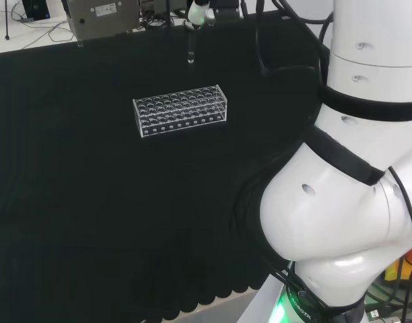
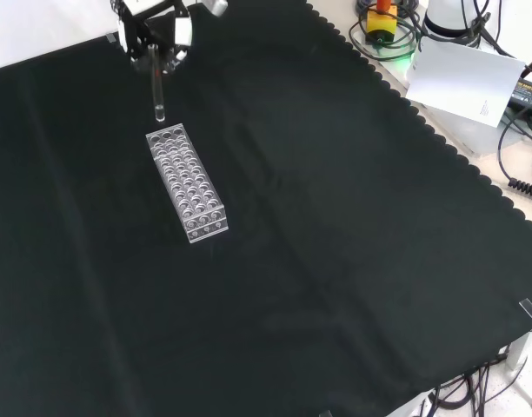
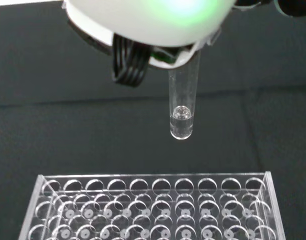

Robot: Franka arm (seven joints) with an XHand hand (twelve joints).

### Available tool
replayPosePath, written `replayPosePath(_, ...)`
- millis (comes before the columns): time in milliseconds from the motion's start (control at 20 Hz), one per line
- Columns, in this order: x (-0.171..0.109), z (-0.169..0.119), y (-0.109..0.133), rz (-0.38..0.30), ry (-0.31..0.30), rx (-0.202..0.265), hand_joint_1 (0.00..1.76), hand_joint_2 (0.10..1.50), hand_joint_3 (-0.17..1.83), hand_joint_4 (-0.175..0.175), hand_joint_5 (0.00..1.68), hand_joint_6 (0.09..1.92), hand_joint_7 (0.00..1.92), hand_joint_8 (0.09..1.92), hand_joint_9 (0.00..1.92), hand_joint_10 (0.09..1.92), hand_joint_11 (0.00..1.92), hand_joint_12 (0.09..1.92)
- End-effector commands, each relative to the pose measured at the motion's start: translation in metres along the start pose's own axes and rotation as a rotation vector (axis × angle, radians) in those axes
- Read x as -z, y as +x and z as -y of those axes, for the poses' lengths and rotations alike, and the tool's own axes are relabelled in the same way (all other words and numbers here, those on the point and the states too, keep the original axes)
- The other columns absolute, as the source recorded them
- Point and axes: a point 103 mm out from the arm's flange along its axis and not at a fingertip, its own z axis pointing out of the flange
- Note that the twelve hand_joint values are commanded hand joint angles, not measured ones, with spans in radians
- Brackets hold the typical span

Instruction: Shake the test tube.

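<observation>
A clear glass test tube (image 3: 183, 102) hangs upright from the hand (image 2: 156, 30), with a little clear liquid in its rounded bottom. In the front view the tube (image 2: 157, 94) is raised above the cloth, just past the far end of the clear plastic rack (image 2: 186, 182). In the head view the hand (image 1: 200, 13) is at the top edge with the tube (image 1: 190, 48) hanging below it, behind the rack (image 1: 181, 110). The fingers are curled round the tube's upper part. The rack (image 3: 153, 207) has many round holes, and I see no tube standing in it.
The black cloth (image 2: 335, 261) covers the bench, with a scalloped edge at the front view's right. A grey box (image 1: 101, 17) sits beyond the cloth's far edge in the head view. White paper (image 2: 462, 78) and cables lie off the cloth. The arm's white links (image 1: 347, 188) stand at the head view's right.
</observation>
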Motion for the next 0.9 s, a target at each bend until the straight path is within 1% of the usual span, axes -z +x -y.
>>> replayPosePath(50,0.023,0.017,0.013,0.006,-0.025,0.034,1.23,0.56,0.79,-0.175,1.36,0.58,1.78,0.45,1.81,0.16,1.54,0.66)
replayPosePath(300,0.024,0.027,0.023,-0.009,-0.028,0.046,1.23,0.56,0.79,-0.175,1.36,0.58,1.78,0.45,1.81,0.16,1.54,0.66)
replayPosePath(450,0.022,0.033,0.036,-0.034,-0.027,0.059,1.23,0.56,0.79,-0.175,1.36,0.58,1.78,0.45,1.81,0.16,1.54,0.66)
replayPosePath(650,0.017,0.039,0.067,-0.062,-0.017,0.111,1.23,0.56,0.79,-0.175,1.36,0.57,1.78,0.45,1.81,0.16,1.54,0.66)
replayPosePath(900,0.011,0.042,0.113,-0.086,-0.006,0.195,1.23,0.56,0.79,-0.175,1.36,0.57,1.78,0.45,1.81,0.16,1.54,0.66)
